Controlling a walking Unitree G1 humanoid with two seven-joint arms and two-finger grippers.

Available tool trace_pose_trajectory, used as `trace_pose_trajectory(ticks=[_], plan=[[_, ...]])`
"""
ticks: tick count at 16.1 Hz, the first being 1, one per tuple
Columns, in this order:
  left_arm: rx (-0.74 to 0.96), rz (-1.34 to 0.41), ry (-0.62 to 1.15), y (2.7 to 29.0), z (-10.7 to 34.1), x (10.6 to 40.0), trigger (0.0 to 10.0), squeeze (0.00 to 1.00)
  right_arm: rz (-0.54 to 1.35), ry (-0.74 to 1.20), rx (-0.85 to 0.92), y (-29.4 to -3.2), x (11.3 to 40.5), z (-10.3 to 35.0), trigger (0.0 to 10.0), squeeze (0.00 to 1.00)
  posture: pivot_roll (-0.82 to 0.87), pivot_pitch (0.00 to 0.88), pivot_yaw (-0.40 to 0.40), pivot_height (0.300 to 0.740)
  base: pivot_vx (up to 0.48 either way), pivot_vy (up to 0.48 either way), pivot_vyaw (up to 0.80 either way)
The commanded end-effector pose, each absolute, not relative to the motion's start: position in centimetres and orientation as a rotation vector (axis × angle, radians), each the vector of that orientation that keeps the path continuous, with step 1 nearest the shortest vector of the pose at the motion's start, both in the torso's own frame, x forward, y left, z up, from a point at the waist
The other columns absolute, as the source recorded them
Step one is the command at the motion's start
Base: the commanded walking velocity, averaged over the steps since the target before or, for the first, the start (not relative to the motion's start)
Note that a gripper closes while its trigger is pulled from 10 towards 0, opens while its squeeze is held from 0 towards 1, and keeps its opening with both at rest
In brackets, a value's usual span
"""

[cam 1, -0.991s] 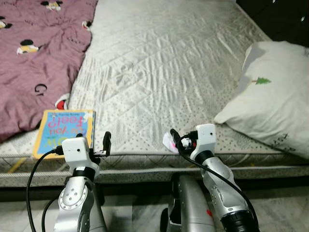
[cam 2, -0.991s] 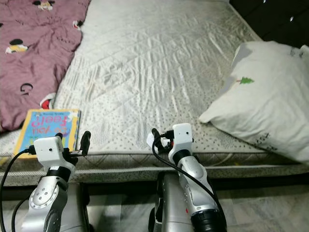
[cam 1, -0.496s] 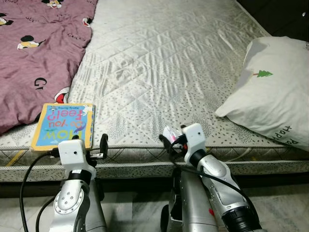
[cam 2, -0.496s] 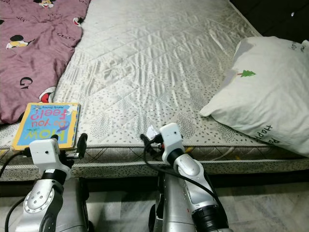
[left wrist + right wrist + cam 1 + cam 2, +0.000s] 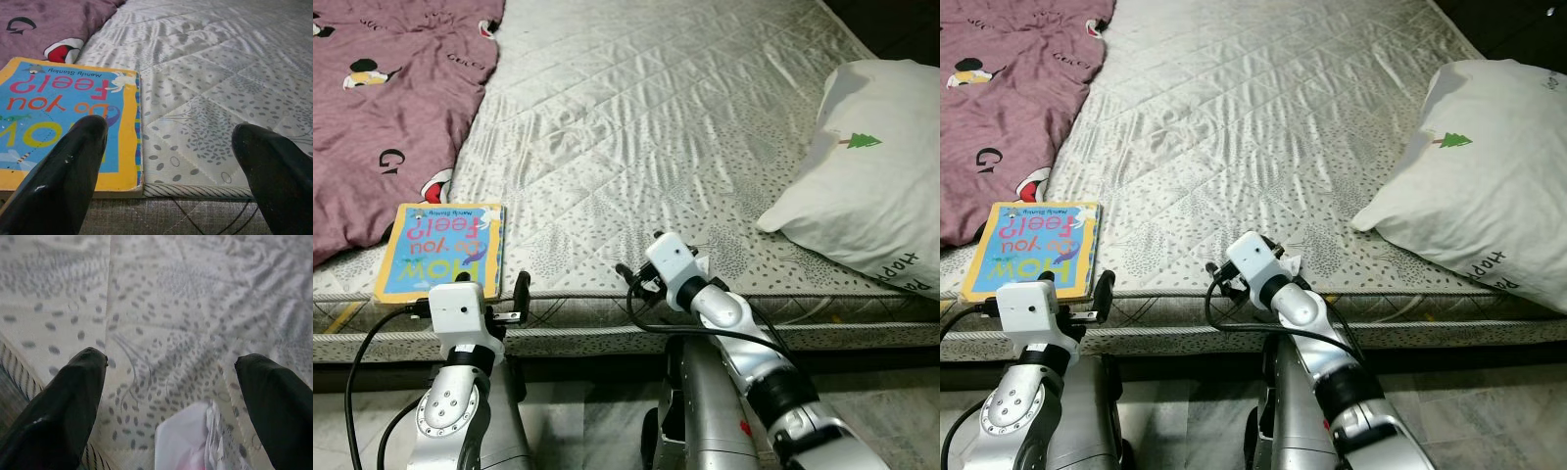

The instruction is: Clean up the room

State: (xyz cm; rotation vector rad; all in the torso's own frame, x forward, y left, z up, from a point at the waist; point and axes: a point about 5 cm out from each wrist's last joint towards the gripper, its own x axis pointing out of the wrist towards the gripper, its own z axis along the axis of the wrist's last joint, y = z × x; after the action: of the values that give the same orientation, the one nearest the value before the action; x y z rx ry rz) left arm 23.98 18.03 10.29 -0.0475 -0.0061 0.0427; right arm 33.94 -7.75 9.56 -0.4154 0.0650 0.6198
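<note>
since a second ago right gripper (image 5: pixel 166 396) swung toward the book (image 5: pixel 440 250), jaws wide over what looks like a wrapper (image 5: pixel 188 443); left gripper (image 5: pixel 168 147), wide too, sits nearer it.

A book (image 5: pixel 441 249) lies on the mattress (image 5: pixel 636 127) just ahead of the left gripper (image 5: pixel 166 161). A blanket (image 5: pixel 382 108) lies beyond it (farther left). A pillow (image 5: pixel 862 176) sits well right of the right gripper (image 5: pixel 171 396).
</note>
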Motion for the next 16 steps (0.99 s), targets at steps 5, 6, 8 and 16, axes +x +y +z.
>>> trace_pose_trajectory(ticks=[5,6,8,16], plan=[[-0.039,0.055,0.006,18.1,10.3,23.5,10.0,0.00,0.447,0.179,-0.550,-12.1,35.5,8.5,10.0,0.00,0.10,0.233,-0.085,0.494,0.000,0.000,0.00],[-0.040,0.055,0.007,18.0,10.3,23.5,10.0,0.00,0.430,0.185,-0.562,-12.6,35.6,8.5,10.0,0.00,0.09,0.233,-0.085,0.494,0.000,0.000,0.00],[-0.041,0.052,0.009,17.9,10.3,23.6,10.0,0.00,0.388,0.204,-0.594,-14.1,35.7,8.3,10.0,0.00,0.09,0.234,-0.084,0.494,0.000,0.000,0.00],[-0.044,0.043,0.015,17.9,10.2,24.0,10.0,0.00,0.355,0.277,-0.547,-16.3,34.5,6.5,0.0,0.00,0.08,0.226,-0.080,0.494,0.000,0.000,0.00]])
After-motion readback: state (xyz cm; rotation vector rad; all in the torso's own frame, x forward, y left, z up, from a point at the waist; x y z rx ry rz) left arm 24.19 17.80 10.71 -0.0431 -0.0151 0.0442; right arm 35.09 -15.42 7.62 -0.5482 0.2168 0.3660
